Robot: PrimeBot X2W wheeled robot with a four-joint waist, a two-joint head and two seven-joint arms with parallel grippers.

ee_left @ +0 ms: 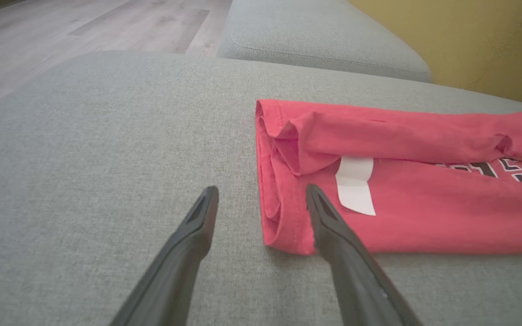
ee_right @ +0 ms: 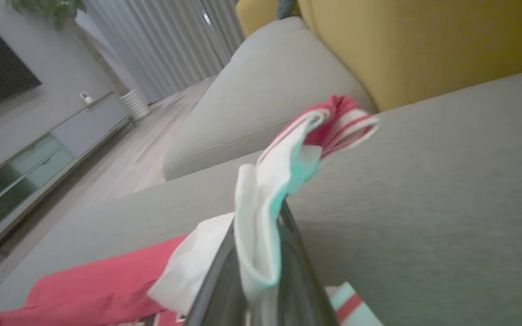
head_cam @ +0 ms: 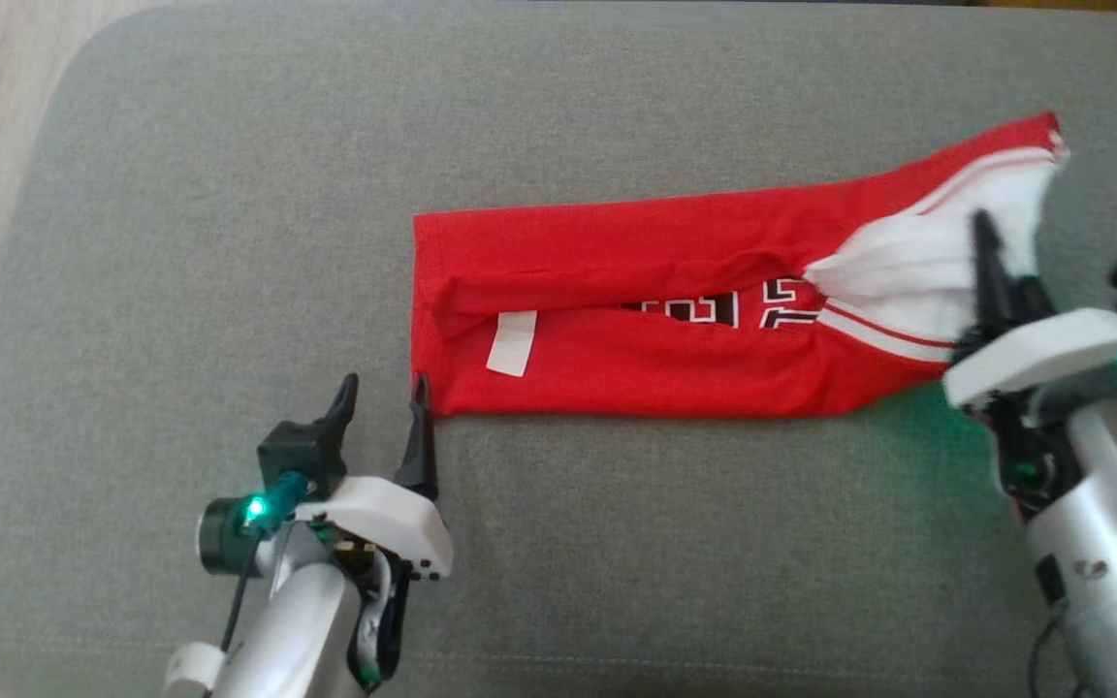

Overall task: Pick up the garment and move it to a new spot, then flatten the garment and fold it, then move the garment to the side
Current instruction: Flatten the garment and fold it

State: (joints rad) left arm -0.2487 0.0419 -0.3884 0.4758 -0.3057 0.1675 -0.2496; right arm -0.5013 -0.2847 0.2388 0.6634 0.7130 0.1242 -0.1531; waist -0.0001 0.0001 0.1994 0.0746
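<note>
The left gripper (head_cam: 385, 388) stands wide, just beside the left hem corner of the garment (head_cam: 617, 252), which runs lengthwise across the cushion (head_cam: 229, 194) toward the right gripper (head_cam: 985, 237), clamped on its white end.

Ahead and to the left of the left gripper (head_cam: 385, 388), the grey cushion (head_cam: 209, 213) lies bare, leaving wide room to pass. Just beside its right finger starts the folded red garment (head_cam: 636, 291), barring that side. Past the right gripper (head_cam: 983, 233), pinched on the garment's raised white end, bare cushion reaches a yellow backrest (ee_right: 424, 45).
</note>
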